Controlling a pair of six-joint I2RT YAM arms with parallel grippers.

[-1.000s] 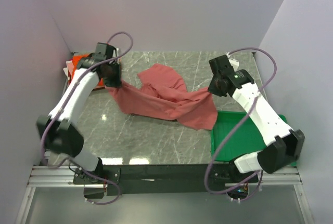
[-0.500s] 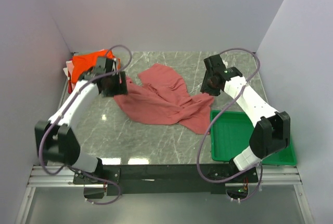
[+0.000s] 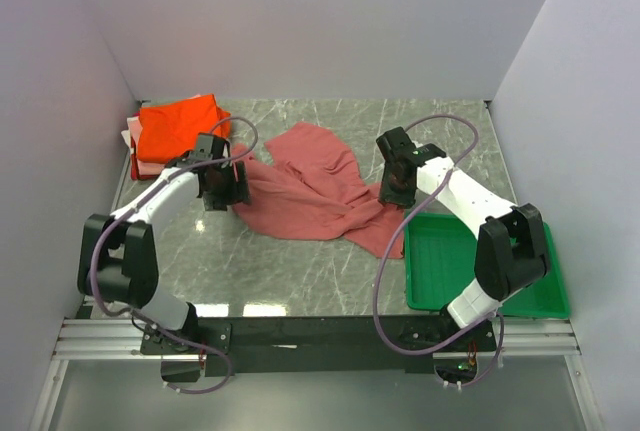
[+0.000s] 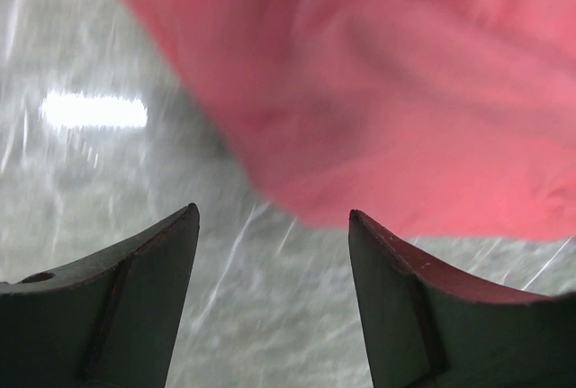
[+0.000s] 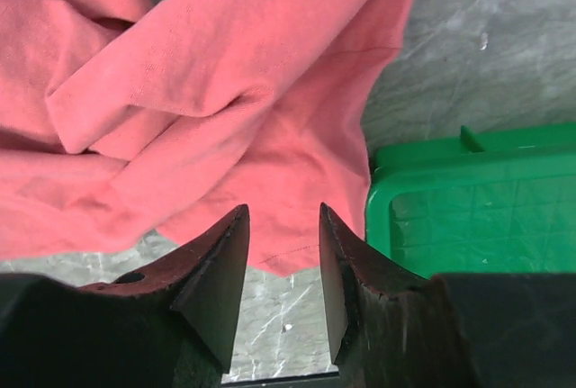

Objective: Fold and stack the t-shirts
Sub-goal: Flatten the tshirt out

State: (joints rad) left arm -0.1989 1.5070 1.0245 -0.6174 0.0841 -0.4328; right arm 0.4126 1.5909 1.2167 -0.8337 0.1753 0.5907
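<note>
The left arm bent sharply at its elbow near the 8 o'clock corner, and its white forearm ran out toward 1 o'clock with the wrist tipped down over the grey marbled tabletop [image 3: 300, 266]. The left pincer [image 4: 272, 221] stood wide apart with nothing between its dark wedge-shaped fingers. Only bare stone showed under the gap, and the blurred edge of the brick-red shirt [image 3: 305, 191] lay just ahead of the tips. The right arm rose from its base at 5 o'clock, folded back at the elbow above the green tray [image 3: 540, 291], and reached toward 10 o'clock, wrist down. The right pincer [image 5: 283, 217] was parted only narrowly, gripping nothing. The shirt's hem lay below the gap, and I could not tell whether the tips touched it. The red shirt sprawled across the middle of the tabletop from 9 to 3 o'clock, soft and matte, rumpled into overlapping folds, with one rounded lobe toward 12 o'clock and one corner reaching the tray's rim. The tray was hard plastic with a gridded floor, sitting at 4 o'clock. A bright orange shirt [image 3: 178, 126] lay folded flat at 10 o'clock, with pale cloth [image 3: 133, 146] showing under its 9 o'clock edge.
</note>
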